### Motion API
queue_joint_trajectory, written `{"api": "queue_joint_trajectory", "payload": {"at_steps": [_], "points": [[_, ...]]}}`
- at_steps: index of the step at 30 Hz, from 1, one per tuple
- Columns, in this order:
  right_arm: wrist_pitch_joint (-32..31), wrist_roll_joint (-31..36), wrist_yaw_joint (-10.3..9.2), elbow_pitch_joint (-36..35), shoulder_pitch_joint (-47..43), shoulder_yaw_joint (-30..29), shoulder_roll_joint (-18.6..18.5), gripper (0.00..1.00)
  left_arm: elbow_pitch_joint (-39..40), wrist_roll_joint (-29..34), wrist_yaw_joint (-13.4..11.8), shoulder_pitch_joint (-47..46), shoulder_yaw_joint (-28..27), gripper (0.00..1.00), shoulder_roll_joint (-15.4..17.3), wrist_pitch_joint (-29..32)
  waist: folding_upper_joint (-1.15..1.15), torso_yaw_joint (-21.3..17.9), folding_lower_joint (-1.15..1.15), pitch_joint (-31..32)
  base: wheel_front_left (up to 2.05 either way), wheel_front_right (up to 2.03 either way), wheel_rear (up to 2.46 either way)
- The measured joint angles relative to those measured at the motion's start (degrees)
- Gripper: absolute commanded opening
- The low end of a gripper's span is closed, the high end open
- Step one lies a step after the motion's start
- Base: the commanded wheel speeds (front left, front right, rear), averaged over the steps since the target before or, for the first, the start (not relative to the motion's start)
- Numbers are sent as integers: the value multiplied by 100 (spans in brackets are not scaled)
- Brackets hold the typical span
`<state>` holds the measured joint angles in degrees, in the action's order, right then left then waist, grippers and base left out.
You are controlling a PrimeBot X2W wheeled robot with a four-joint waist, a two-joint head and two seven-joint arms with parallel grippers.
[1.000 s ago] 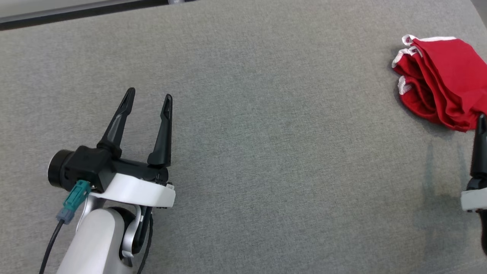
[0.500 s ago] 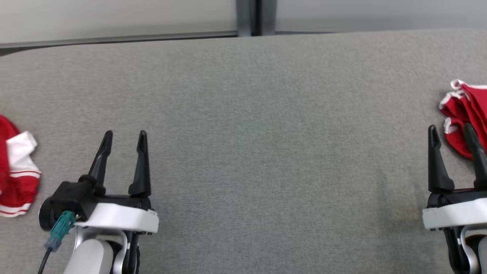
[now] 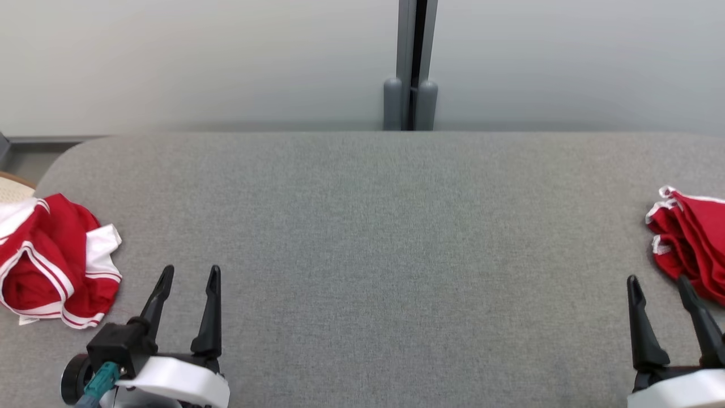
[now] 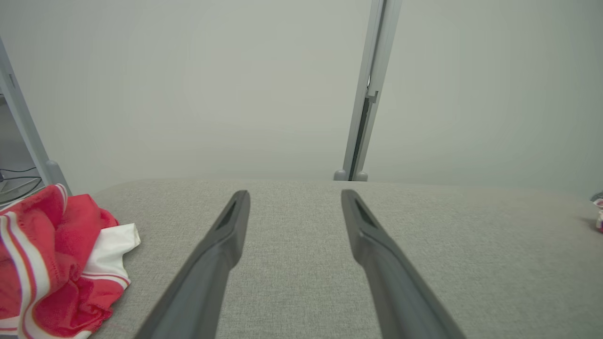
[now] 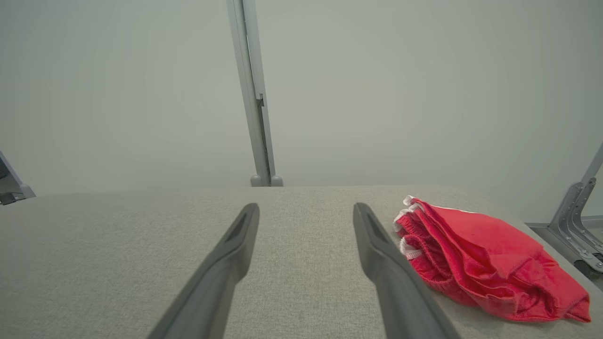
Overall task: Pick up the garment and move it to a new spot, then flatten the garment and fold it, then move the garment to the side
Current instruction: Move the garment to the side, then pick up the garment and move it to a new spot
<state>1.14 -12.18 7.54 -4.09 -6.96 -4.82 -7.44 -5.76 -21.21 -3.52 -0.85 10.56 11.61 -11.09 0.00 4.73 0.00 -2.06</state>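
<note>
garment (image 3: 694, 243) lies diagonal, trim far; left end effector (image 3: 191, 269), right end effector (image 3: 657, 279) spread.

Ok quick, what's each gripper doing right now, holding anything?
Left gripper: open, empty, beside the crumpled red-and-white garment.
Right gripper: open, empty, beside the folded red garment.

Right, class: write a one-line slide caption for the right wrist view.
Open right gripper points across the grey fabric surface, with a bunched red garment lying beside it.
</note>
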Motion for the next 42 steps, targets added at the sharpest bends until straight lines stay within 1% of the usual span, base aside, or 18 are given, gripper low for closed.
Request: {"api": "queue_joint_trajectory", "payload": {"at_steps": [5, 9, 18, 32, 37, 42], "points": [[-123, 49, 0, -252, -281, -33, 73, 100, 98, -2, -3, 192, 30, 100, 51, 99, 0, 34, 0, 251, 0, 0, 0], [-230, 81, 0, -457, -385, -88, 120, 100, 214, -10, -18, 249, 47, 100, 57, 149, 0, 46, 0, 323, 0, 0, 0], [-344, 126, 0, -659, -447, -152, 159, 100, 318, -57, -60, 282, 86, 100, 56, 199, 0, 30, 0, 293, 0, 0, 0], [-367, 119, 0, -733, -446, -188, 180, 100, 297, -101, -105, 232, 159, 100, 42, 198, 0, 53, 0, 229, 0, 0, 0], [-367, 114, 0, -786, -444, -232, 169, 100, 271, -153, -73, 121, 158, 100, 41, 151, 0, 205, 0, 191, 0, 0, 0], [-385, 140, -2, -902, -433, -260, 157, 100, 188, -267, 10, -108, 174, 100, -40, 77, 0, 552, 0, 146, 0, 0, 0]]}}
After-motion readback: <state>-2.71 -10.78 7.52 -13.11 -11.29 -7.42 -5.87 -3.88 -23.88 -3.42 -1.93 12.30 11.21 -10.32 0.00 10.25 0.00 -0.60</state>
